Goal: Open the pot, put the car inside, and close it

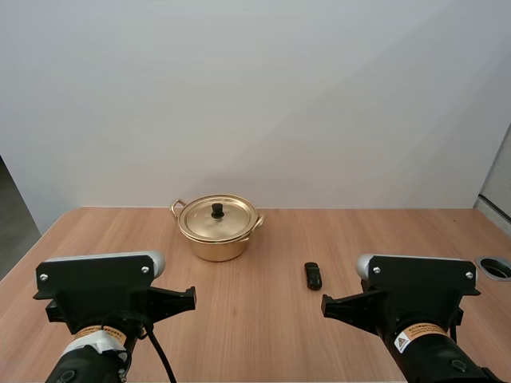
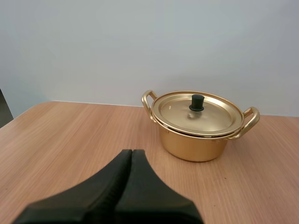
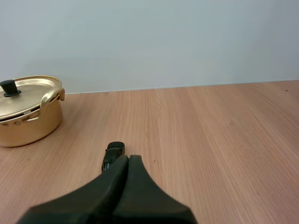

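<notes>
left jaws and right jaws sit closed, empty. open the left jaws, then drop squarely over the knob (image 2: 196,101) on the lid (image 2: 216,116).

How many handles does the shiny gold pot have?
2. One handle juts from the pot's rim on the side away from the car, the second handle on the side facing the car. The lid also has a black knob on top. None hidden.

A plain pale wall (image 1: 263,96) stood behind the light wooden table (image 1: 263,319); soft even light fell on both; a round metal-rimmed hole (image 1: 497,268) sat at the table's right edge.
</notes>
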{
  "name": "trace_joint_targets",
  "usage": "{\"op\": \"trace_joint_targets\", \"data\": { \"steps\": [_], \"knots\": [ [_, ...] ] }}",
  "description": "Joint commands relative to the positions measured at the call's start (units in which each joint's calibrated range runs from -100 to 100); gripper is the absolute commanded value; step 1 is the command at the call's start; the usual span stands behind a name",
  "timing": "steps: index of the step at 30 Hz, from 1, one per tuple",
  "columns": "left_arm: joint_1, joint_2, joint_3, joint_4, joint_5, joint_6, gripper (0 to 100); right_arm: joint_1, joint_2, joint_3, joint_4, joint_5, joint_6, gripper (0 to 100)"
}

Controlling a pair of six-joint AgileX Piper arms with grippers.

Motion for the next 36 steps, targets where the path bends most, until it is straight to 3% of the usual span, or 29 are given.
{"op": "trace_joint_targets", "data": {
  "steps": [1,15,19,23,25,28,30,32,33,36],
  "knots": [
    [-0.04,0.0,0.0,0.0,0.0,0.0,0,0.0,0.0,0.0,0.0,0.0,0.1,0],
    [-0.02,0.0,0.0,-2.6,0.0,-1.2,0,0.0,0.0,0.0,-2.3,0.2,0.1,0],
    [-0.02,0.0,-4.2,-3.6,-8.9,-1.1,0,0.0,0.0,-2.9,-12.5,0.1,0.1,0],
    [0.17,-0.2,-14.5,4.8,-14.7,2.0,0,0.0,0.0,-13.8,-29.3,0.1,-1.0,0],
    [0.17,-0.3,-20.3,8.2,-8.7,3.0,0,0.0,0.0,-21.1,-31.4,0.7,-0.6,0],
    [0.17,-0.3,-27.6,9.0,1.8,3.3,0,0.0,0.0,-30.3,-26.8,5.4,4.2,0],
    [0.17,0.4,-29.7,9.2,-1.0,5.1,0,0.0,0.0,-34.0,-23.7,6.3,4.3,0],
    [-0.01,3.2,-31.1,6.3,-3.2,10.7,0,0.0,2.1,-36.0,-18.4,5.3,-1.8,0],
    [-0.07,5.9,-32.2,2.3,-0.5,17.4,0,0.0,3.8,-36.6,-14.4,4.7,-6.8,0],
    [-0.39,18.1,-36.4,-11.7,18.5,38.4,0,0.5,10.3,-37.0,0.6,6.1,-24.4,0]
  ]
}}
